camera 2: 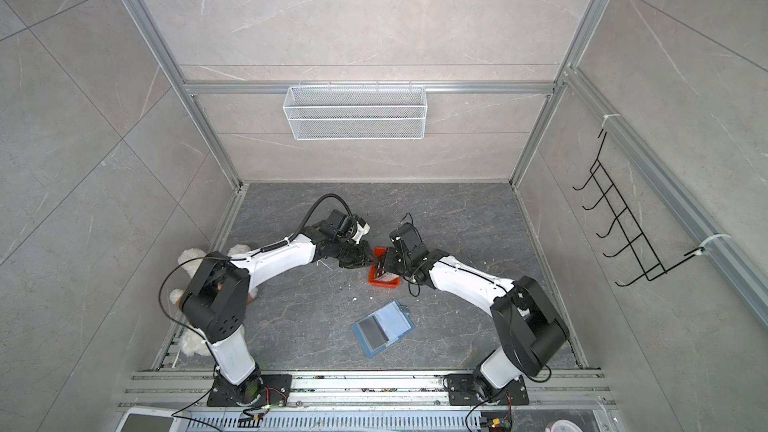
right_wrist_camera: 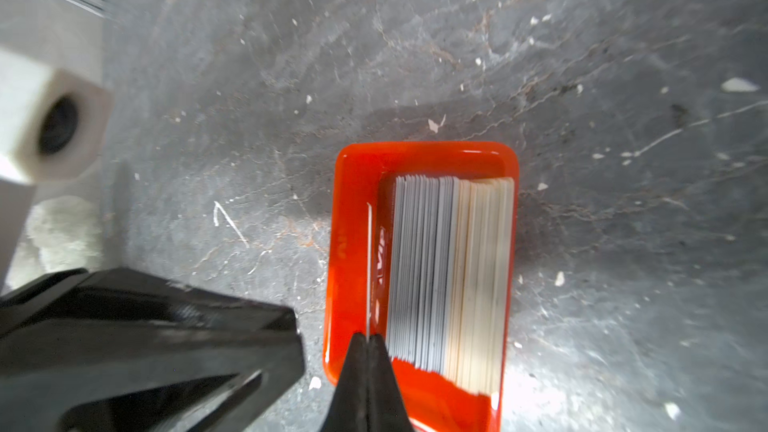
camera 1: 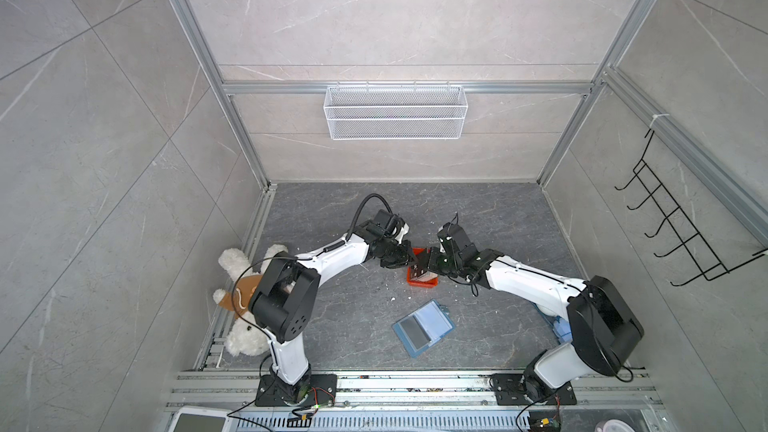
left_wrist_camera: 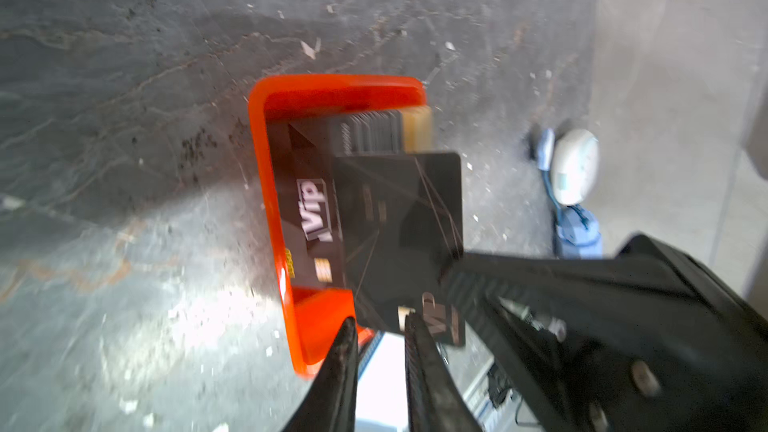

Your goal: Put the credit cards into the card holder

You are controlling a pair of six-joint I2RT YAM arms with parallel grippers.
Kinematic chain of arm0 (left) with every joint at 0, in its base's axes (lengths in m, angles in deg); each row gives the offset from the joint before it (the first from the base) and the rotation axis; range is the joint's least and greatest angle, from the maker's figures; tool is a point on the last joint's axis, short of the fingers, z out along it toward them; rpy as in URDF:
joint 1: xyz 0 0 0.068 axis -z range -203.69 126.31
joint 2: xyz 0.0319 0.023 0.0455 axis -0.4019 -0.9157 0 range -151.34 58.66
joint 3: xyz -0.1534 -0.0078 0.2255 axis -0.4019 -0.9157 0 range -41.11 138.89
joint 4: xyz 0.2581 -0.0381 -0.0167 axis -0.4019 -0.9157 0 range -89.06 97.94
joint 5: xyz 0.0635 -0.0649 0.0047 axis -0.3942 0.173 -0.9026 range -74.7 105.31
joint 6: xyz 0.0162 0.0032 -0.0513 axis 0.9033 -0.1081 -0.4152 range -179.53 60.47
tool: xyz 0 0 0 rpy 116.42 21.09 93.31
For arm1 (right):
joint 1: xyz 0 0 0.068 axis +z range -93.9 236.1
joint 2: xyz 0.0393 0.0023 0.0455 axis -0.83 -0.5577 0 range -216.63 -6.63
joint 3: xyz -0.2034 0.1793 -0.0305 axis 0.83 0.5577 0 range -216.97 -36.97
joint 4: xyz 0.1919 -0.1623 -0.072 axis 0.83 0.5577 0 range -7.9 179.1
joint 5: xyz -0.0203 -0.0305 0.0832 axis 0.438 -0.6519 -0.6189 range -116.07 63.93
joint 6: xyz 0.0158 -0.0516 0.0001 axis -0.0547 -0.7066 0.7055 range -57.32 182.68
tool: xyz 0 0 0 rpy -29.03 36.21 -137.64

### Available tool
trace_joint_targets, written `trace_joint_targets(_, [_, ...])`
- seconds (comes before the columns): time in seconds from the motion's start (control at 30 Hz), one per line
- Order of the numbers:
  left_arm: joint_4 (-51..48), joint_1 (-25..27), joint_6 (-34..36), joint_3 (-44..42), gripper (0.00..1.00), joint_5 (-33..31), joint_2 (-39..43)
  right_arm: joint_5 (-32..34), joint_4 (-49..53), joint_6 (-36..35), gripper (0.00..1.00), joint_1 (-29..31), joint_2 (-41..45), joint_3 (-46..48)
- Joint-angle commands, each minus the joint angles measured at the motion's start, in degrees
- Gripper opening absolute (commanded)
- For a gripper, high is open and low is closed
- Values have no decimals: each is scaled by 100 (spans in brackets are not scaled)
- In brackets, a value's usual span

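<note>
The credit cards (right_wrist_camera: 451,280) stand on edge as a stack in a small orange tray (camera 1: 432,282) at mid table. One dark card (left_wrist_camera: 399,218) is lifted out of the stack, and my right gripper (right_wrist_camera: 368,336) is shut on its edge. That card (camera 1: 420,264) hangs over the tray between the two grippers. My left gripper (left_wrist_camera: 380,326) is just beside the card's corner, slightly open, with nothing between its fingers. The card holder (camera 1: 424,328), blue and lying open, is nearer the front; it also shows in a top view (camera 2: 382,328).
A white plush bear (camera 1: 243,305) lies at the left wall under the left arm. A blue and white object (left_wrist_camera: 575,168) sits by the right arm's base. On the back wall hangs a wire basket (camera 1: 395,112), and a black hook rack (camera 1: 681,222) is on the right wall.
</note>
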Motion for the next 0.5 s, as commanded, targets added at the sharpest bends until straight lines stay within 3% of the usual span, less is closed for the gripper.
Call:
trace_joint_targets(0.0, [257,37,-79,-391,24,101,655,33,182,-54,0,14,472,227])
trace_joint_targets(0.3, [1480,55,-754,-2188,25,172,2228,-278,147,-364,0,-30,1808,1110])
trace_joint_targets(0.47, [2225,199,-1184,-3020,25,281,2695,-460,129,-398,0,-47,2514,1593])
